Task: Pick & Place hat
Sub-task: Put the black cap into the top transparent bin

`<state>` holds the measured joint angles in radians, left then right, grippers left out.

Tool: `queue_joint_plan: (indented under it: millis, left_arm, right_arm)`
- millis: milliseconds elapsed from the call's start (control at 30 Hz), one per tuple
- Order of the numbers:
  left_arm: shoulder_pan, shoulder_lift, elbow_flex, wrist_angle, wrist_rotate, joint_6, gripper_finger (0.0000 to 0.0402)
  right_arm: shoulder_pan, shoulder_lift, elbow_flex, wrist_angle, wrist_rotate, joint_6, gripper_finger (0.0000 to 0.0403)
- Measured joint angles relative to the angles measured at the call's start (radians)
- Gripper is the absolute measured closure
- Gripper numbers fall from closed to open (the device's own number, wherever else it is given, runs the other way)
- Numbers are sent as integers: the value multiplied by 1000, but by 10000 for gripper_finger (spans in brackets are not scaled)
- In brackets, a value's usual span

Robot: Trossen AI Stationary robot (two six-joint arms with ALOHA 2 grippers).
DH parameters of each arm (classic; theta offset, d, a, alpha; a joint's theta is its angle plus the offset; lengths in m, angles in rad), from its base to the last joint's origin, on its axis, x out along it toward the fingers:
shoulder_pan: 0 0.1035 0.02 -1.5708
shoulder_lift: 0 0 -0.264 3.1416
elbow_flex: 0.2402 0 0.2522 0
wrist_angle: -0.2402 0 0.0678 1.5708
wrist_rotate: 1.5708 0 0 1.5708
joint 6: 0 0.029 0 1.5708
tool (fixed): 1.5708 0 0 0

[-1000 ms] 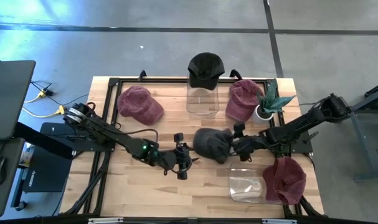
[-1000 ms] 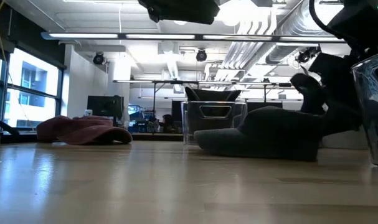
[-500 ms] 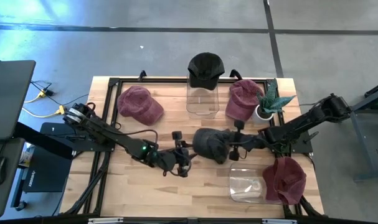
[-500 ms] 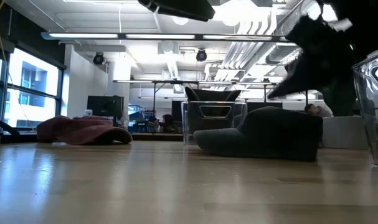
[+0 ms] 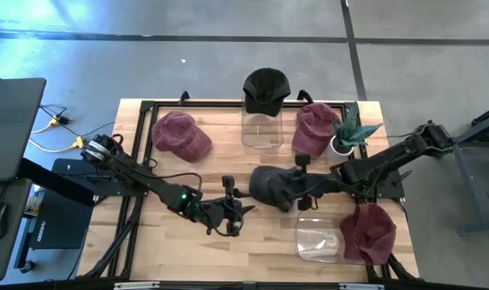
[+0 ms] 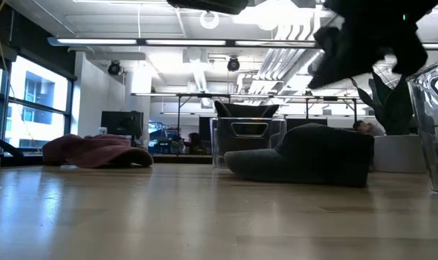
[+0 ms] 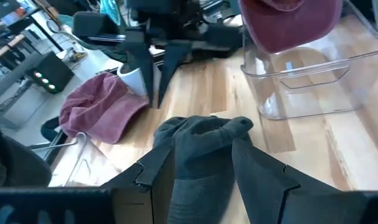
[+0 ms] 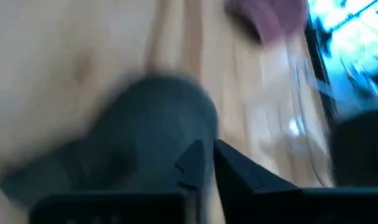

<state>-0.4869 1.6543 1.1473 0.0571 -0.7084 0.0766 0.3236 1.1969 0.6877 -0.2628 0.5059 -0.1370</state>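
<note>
- Where the wooden bench (image 5: 171,242) spreads inside its black frame, soft caps lie about: a maroon cap (image 5: 180,134) at the far left and another maroon one (image 5: 312,129) beside a potted plant (image 5: 346,134).
- Two clear, hard bins stand on it: the far bin (image 5: 262,129) carries a black cap (image 5: 266,85) on its rim, the near bin (image 5: 323,238) a maroon cap (image 5: 369,232) draped over its side.
- At mid-bench the grey hat (image 5: 272,186), limp cloth, lies flat.
- Right tool (image 5: 300,178) hangs over the hat, fingers nearly together, nothing between them.
- Left tool (image 5: 230,208) hangs well above the bench, left of the hat, fingers partly apart, empty.
</note>
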Motion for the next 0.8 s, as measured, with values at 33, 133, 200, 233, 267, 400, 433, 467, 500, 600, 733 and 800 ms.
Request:
queue_joint_plan:
  millis: [33,133,200,233,267,400,433,467,500,600,733,800]
  left_arm:
    - [0,0,0,0,5,-2,250]
    - [0,0,0,-1,13,-3,250]
    - [0,0,0,-1,14,-7,250]
    - [0,0,0,-1,14,-10,250]
    - [0,0,0,-1,14,-13,250]
    - [0,0,0,-4,20,-25,250]
    - [0,0,0,-5,22,-25,250]
    - [2,0,0,-6,25,-25,250]
    - [2,0,0,-8,26,-25,250]
    - [2,0,0,-8,26,-25,250]
    - [2,0,0,-8,26,-26,250]
    - [2,0,0,-8,26,-26,250]
  right_arm:
    - [-11,-1,11,-77,10,-4,362]
    - [-54,-1,15,-243,-61,-30,314]
    - [-74,-1,-17,-277,-126,-103,277]
    - [-80,-1,-41,-279,-144,-144,259]
    - [-84,-1,-67,-269,-152,-187,241]
    - [-89,-1,-190,-149,-113,-375,184]
    - [-88,-1,-220,-111,-86,-405,174]
    - [-87,-1,-248,-66,-58,-428,166]
    - [-88,-1,-274,-19,-41,-446,160]
    - [-88,-1,-359,136,-31,-504,152]
    - [-87,-1,-467,393,-7,-595,151]
    - [-88,-1,-517,528,32,-605,151]
